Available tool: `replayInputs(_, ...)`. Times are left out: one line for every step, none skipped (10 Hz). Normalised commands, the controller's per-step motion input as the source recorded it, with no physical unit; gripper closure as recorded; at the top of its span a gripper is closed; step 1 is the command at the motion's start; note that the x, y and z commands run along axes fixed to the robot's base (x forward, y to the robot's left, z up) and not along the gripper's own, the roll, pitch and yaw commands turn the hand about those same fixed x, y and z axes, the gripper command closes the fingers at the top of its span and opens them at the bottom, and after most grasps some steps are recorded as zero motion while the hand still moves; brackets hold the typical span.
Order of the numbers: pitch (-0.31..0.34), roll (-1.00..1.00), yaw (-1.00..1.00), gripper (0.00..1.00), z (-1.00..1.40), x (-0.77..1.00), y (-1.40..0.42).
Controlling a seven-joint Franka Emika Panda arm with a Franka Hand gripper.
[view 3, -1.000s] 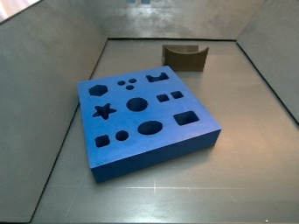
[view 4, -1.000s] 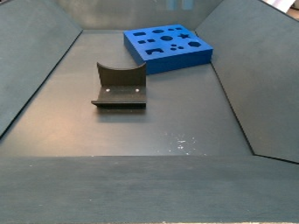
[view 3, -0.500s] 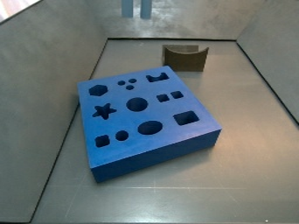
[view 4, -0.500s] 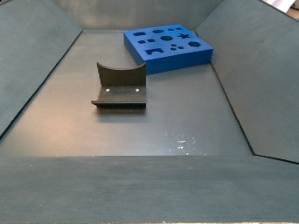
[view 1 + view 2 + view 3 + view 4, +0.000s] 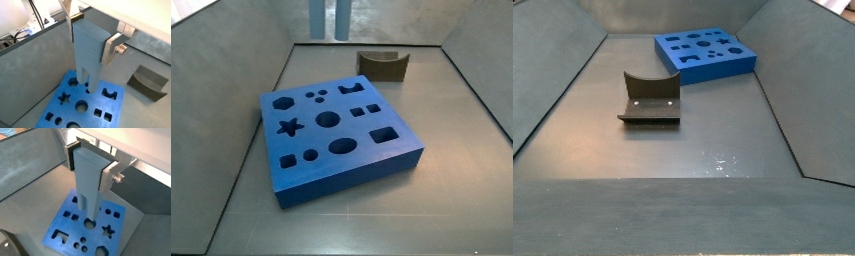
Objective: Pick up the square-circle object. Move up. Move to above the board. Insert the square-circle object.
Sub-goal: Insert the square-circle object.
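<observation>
My gripper is shut on the square-circle object, a tall light grey-blue slab that hangs upright with its two prongs pointing down. Both wrist views show a metal finger on each side of the slab. The bright blue board with shaped holes lies on the floor straight below the prongs, well apart from them. In a side view only the two prongs show at the top edge, above the board. The gripper itself is out of both side views.
The dark fixture stands on the floor apart from the board; it also shows in a side view and a wrist view. Grey sloping walls enclose the floor on all sides.
The prongs of the held slab have come down further into the side view from the top edge. The board and fixture have not moved.
</observation>
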Motion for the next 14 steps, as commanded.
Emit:
replayInputs(0.000,-0.05,0.10,1.00,-0.06,-0.05,-0.08)
replayInputs(0.000,-0.05,0.09,1.00,-0.05,-0.03,-0.04)
replayInputs(-0.009,-0.01,0.10,1.00,0.00,-0.16,0.00)
replayInputs(0.000,-0.01,0.00,1.00,0.00,0.00,0.00)
replayInputs(-0.001,-0.02,0.00,1.00,-0.02,-0.02,0.00)
replayInputs(0.000,-0.09,0.09,1.00,-0.19,-0.09,-0.12)
replayInputs(0.126,-0.02,0.57,1.00,-0.41,-0.03,-0.49)
replayInputs(0.159,-0.03,0.74,1.00,-0.45,-0.08,-0.24)
replayInputs(0.171,0.00,0.92,1.00,-0.57,0.00,-0.15)
replayInputs(0.161,0.00,0.96,1.00,-0.60,0.00,-0.12)
replayInputs(0.151,0.00,0.90,1.00,-0.59,0.00,-0.21)
replayInputs(0.110,0.00,0.69,1.00,-0.49,-0.09,-0.40)
replayInputs(0.031,0.01,0.42,1.00,-0.41,-0.19,-0.72)
replayInputs(0.000,0.05,0.31,1.00,-0.38,-0.23,-0.87)
